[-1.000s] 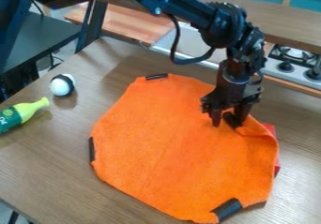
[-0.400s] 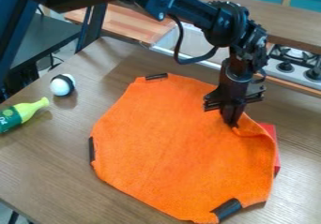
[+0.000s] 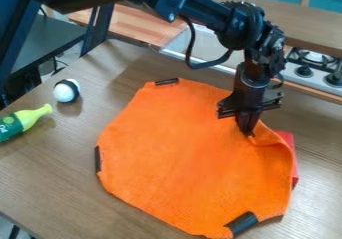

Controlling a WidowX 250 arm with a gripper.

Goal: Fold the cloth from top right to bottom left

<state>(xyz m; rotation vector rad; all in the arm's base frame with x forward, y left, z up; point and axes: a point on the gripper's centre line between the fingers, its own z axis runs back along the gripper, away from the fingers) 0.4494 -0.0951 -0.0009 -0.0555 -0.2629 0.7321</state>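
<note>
Orange cloth point(image 3: 194, 163) lies nearly flat mid-counter point(image 3: 53, 178), bottom-left side free for the fold to land. Pincer point(image 3: 248, 133) at cloth's top-right edge, closed on a pinch of fabric, prob. to carry that corner diag. across.

Pale, partly cut-off characters point(image 3: 5, 126) stand on the dark green part of the yellow and green bottle point(image 3: 30, 116), which lies on its side on the table point(image 3: 60, 168) at the far left. They are tilted and too small to make out for sure, near a small yellowish emblem point(image 3: 8, 119); no wording can be read.
</note>
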